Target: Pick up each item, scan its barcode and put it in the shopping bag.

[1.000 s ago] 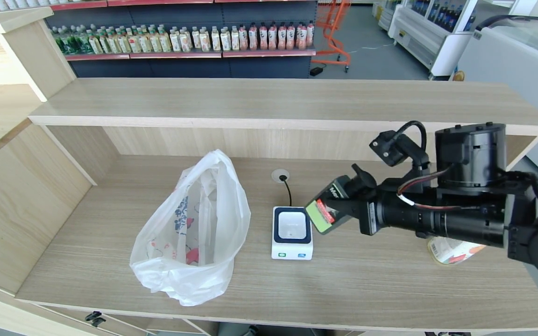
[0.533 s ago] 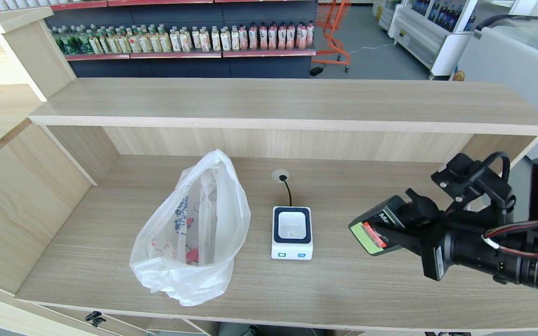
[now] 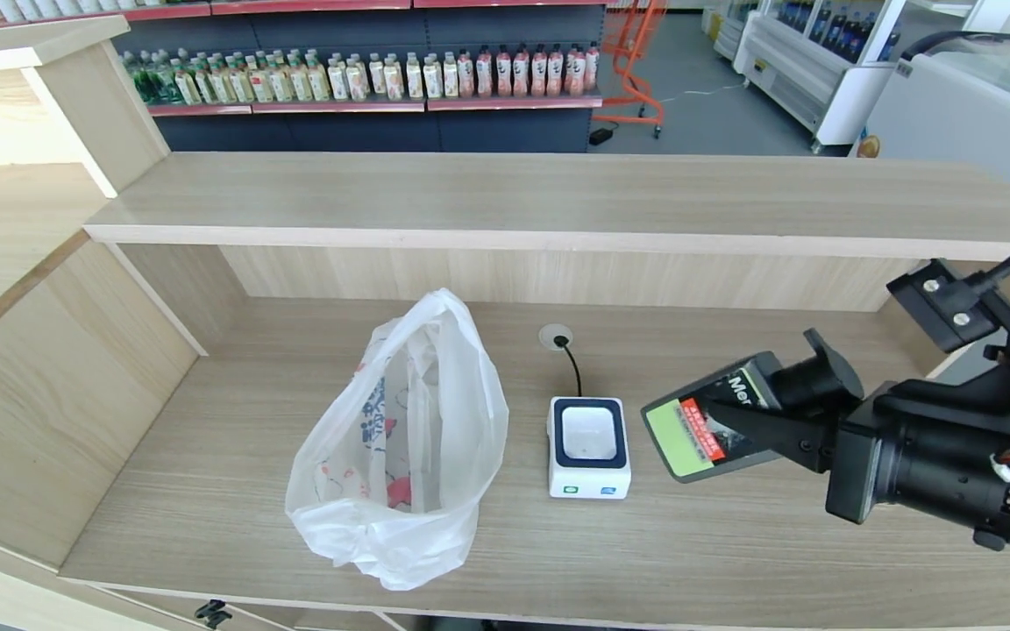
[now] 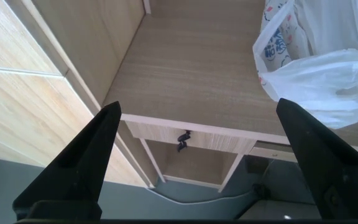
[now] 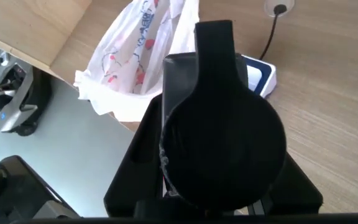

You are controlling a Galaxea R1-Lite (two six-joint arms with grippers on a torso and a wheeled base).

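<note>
evidently the right gripper (image 3: 777, 405) was clamped on a dark box (image 3: 689, 431), held in the air just right of the scanner (image 3: 588, 438), labelled end tilted towards it, probably for a scan; the barcode itself i could not make out. the shopping bag (image 3: 408, 438) stood open-mouthed left of the scanner, ready to receive. the left gripper (image 4: 197, 112) hung spread wide and empty, off the front edge of the counter (image 4: 191, 74).
</note>
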